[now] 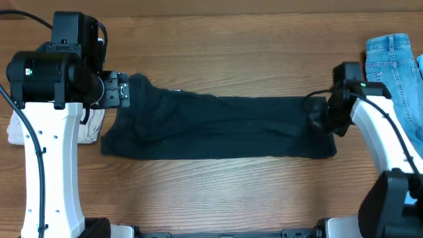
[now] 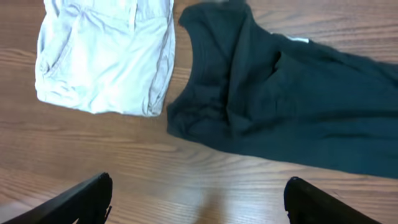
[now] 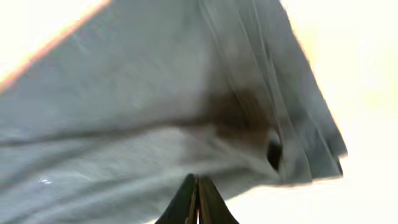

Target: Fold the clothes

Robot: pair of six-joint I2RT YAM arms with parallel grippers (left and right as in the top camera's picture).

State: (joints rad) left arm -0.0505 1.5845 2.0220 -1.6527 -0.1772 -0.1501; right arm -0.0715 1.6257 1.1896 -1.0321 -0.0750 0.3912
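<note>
- The T-shirt [image 1: 218, 125] lies in the middle of the table [image 1: 218, 192] as a long dark band. Its long axis runs left to right.
- Its left end is rumpled and tapers toward the far left corner. Its right end is squarer and sits under the right arm's wrist.
- Counted: one dark T-shirt, one pair of beige shorts [image 1: 92, 125], one pair of light blue jeans [image 1: 393, 59], and two arms with one gripper each.
- The shorts lie folded at the left edge, just beside the T-shirt's left end and partly under the left arm. The jeans lie at the far right edge, well apart from the T-shirt.
- The left gripper [image 1: 122, 89] is over the T-shirt's far left corner. It is released, with its fingers [image 2: 87, 199] spread wide and only bare wood between them.
- The right gripper [image 1: 318, 118] is at the T-shirt's right end. It is clenched, with the fingertips pressed together above the cloth's edge.
- Only the overhead view shows the whole band, both arms and the jeans.
- The left wrist view shows the narrow strip of bare wood between the shorts and the T-shirt. It also shows the creases at that end.
- Only the right wrist view shows the shut fingertips up close. The fabric fills the view, washed out grey, with folded layers at its right edge.
</note>
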